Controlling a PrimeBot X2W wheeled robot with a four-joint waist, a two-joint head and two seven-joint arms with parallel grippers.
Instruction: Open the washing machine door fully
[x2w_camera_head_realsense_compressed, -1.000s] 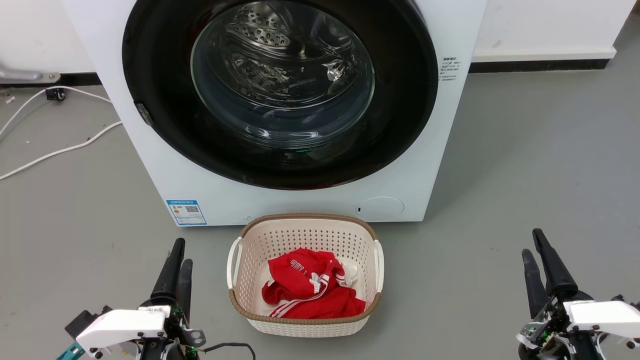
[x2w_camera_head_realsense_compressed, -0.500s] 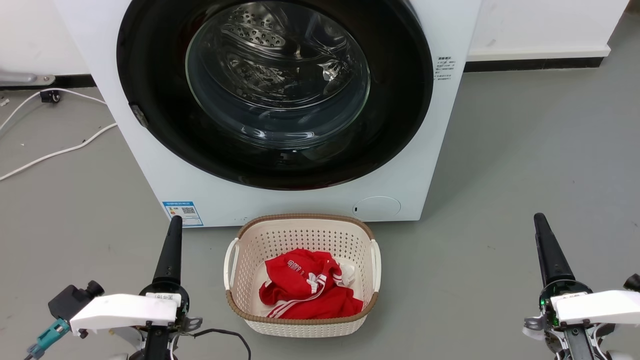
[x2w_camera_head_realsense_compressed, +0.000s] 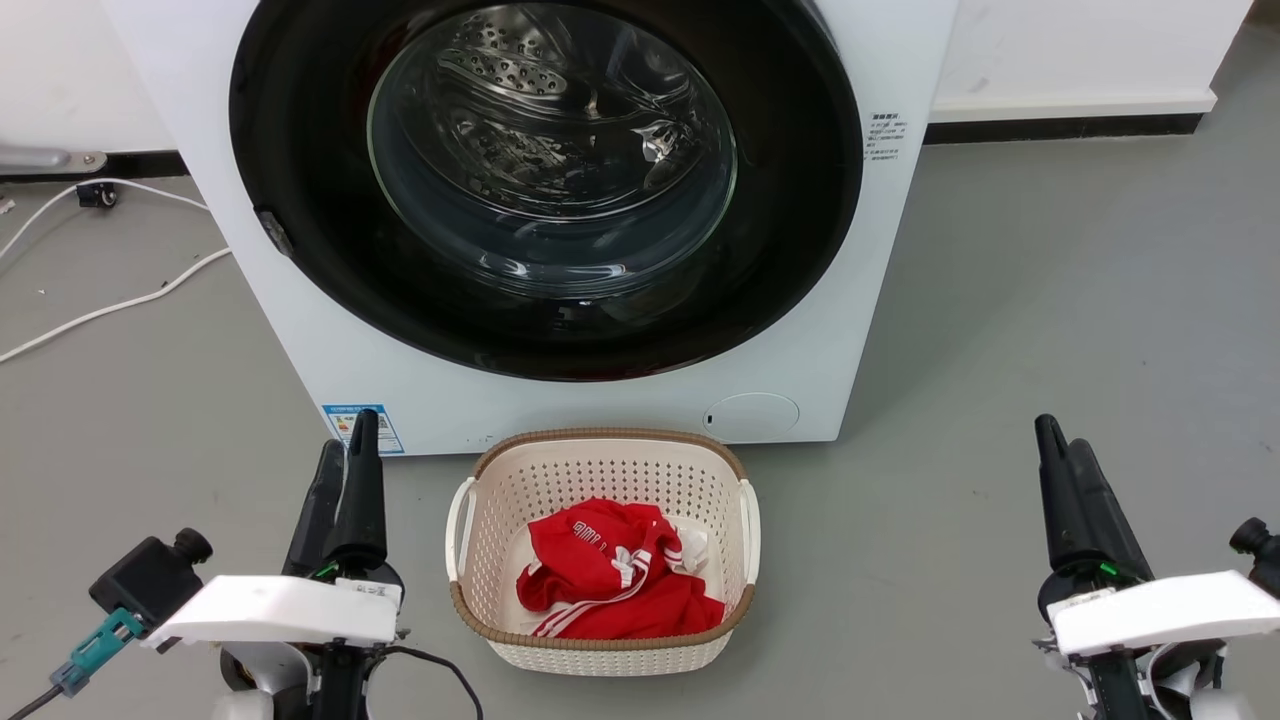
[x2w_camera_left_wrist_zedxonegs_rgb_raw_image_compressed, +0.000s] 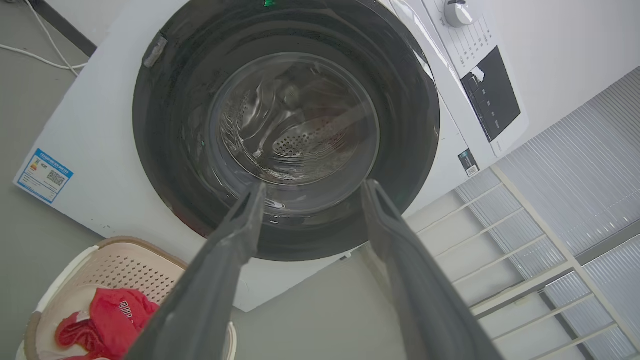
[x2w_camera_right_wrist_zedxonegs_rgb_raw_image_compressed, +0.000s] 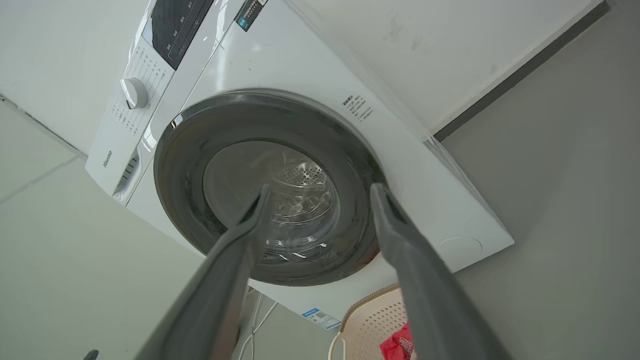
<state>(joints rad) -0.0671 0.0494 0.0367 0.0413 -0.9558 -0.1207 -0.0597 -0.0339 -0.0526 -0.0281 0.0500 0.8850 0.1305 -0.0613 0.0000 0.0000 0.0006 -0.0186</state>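
Grey floor (x2w_camera_head_realsense_compressed: 1050, 300) across the lower part of the head view. On it, at top centre, the washing machine (x2w_camera_head_realsense_compressed: 330, 340): a white front-loading box, cut off by the frame's top edge.

On its front, the washing machine door (x2w_camera_head_realsense_compressed: 800, 220): round, glossy black, closed and lying flush against the white panel. Takes up most of the machine's face. At its centre, a bulging glass window (x2w_camera_head_realsense_compressed: 560, 250), with the perforated steel drum (x2w_camera_head_realsense_compressed: 510, 55) showing through.

At bottom centre, just in front of the machine, a cream perforated basket (x2w_camera_head_realsense_compressed: 600, 455) with a brown rim. Holds a red garment (x2w_camera_head_realsense_compressed: 620, 585) with white stripes.

At lower left of the frame, the left pincer (x2w_camera_head_realsense_compressed: 347, 432), fingers pointing up the frame toward the machine's lower left corner. In the left wrist view, the left pincer (x2w_camera_left_wrist_zedxonegs_rgb_raw_image_compressed: 314, 186) spread wide, gripping nothing, apart from the machine, the door seen between its fingers.

At lower right, the right pincer (x2w_camera_head_realsense_compressed: 1060, 433), over bare floor, apart from machine and basket. In the right wrist view, the right pincer (x2w_camera_right_wrist_zedxonegs_rgb_raw_image_compressed: 321, 188) likewise wide open, with nothing held and the door seen beyond the gap.

Low on the machine's front, right of centre, a round cap (x2w_camera_head_realsense_compressed: 752, 415). Low at the left, a small blue label (x2w_camera_head_realsense_compressed: 388, 437), partly overlapped in the picture by a left fingertip.
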